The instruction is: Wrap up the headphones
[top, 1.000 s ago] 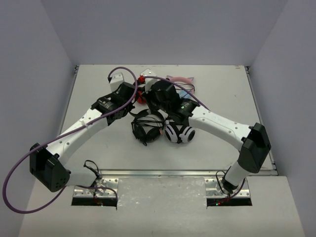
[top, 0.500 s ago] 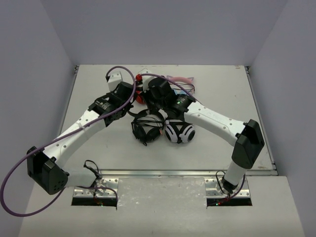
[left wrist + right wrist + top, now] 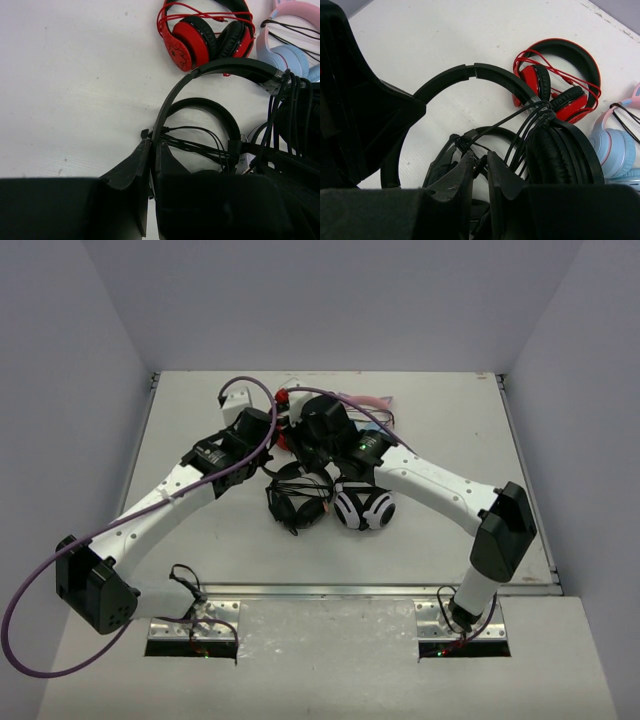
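Nearest the arm bases, two pairs lie on the white desk (image 3: 400, 550). One is a bigger black over-ear pair (image 3: 298, 495) with thick cups, and just beside it is a white-and-black pair (image 3: 363, 508). Neither is the pair being worked.

Just beyond and above them, the small all-black headphones (image 3: 225, 64) with a thin arched headband are held up between the two arms. The left pincer (image 3: 151, 147) is pressed together on the band, low on one side. The right pincer (image 3: 480, 159) shows its jaws a little parted, with the thin black cable (image 3: 527, 120) running into the gap; whether it is gripping the cable, I cannot tell. Several turns of cable already sit bunched where the band meets the round padded cup (image 3: 560, 150).

This pair looks light, and the band seems springy rather than rigid, so it will likely twist if pulled off its line. A hold low on the band, close to a cup, seems the steadier one. The cable is limp and probably slick, so it is apt to slacken and slide off its turns unless kept taut. It is best pinched close to the bundle.

Farthest off, a red-and-black pair (image 3: 205, 35) and a pink-and-pale-blue pair (image 3: 292, 50) rest on the desk.
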Controlling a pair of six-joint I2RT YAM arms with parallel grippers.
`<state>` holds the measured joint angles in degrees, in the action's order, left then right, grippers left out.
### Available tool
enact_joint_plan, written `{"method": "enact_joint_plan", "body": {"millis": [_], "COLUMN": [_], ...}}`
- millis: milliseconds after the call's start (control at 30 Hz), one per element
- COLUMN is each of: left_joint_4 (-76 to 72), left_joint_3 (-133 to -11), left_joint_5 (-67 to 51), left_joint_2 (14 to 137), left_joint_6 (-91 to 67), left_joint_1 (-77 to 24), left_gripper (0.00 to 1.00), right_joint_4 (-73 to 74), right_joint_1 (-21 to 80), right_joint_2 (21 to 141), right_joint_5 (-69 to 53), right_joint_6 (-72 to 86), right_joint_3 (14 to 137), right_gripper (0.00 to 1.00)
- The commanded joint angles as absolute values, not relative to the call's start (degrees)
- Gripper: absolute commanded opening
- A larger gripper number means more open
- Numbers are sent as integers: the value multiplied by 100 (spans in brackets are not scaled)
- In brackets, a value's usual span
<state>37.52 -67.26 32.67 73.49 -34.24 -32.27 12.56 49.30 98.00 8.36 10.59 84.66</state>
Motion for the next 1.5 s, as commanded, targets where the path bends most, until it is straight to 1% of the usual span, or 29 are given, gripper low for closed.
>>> {"method": "enact_joint_plan", "body": {"millis": [0,200,333,567,733,833,867,933,967,1000,1033,1067,1233,1367,1467], "left_joint_4": [3094,2980,2953,2997,3032,3032,3041,3085,3102,3111,3111,3129,3243,3296,3112], "left_joint_3": [-6750,-6653,-6627,-6627,-6645,-6697,-6732,-6890,-7012,-7075,-7127,-7232,-7558,-7717,-7700], "left_joint_5": [3006,2751,2672,2751,2725,2690,2646,2584,2480,2435,2408,2408,2479,2452,2049], "left_joint_2": [7128,7242,7304,7348,7444,7532,7558,7655,7681,7708,7734,7760,8085,8340,8394], "left_joint_6": [-3480,-3472,-3472,-3454,-3463,-3454,-3428,-3314,-3218,-3156,-3094,-2946,-2585,-2373,-1953], "left_joint_1": [-3243,-3085,-3032,-3024,-2953,-2857,-2804,-2594,-2419,-2347,-2286,-2198,-2004,-1575,-1310], "left_gripper": [0,0,0,0,0,0,1,0,0,0,0,1,0,0,0], "right_joint_4": [1055,1125,1037,1020,932,949,958,1002,993,984,976,976,967,1107,1212], "right_joint_1": [4878,4790,4755,4755,4755,4764,4755,4746,4720,4702,4693,4667,4562,4421,4395], "right_joint_2": [9484,9369,9238,9202,9071,8956,8869,8737,8554,8447,8342,8132,7438,6795,6313], "right_joint_5": [887,1292,1450,1529,1468,1503,1538,1652,1678,1696,1714,1740,1837,1820,1741], "right_joint_6": [1116,1107,1099,1055,1072,1064,1037,993,976,967,949,932,826,844,826], "right_joint_3": [8490,8438,8315,8341,8262,8253,8244,8192,8104,8043,7981,7850,7358,6726,6312], "right_gripper": [19,20,28,28,34,44,50,55,60,74,91,99,99,99,99]}}
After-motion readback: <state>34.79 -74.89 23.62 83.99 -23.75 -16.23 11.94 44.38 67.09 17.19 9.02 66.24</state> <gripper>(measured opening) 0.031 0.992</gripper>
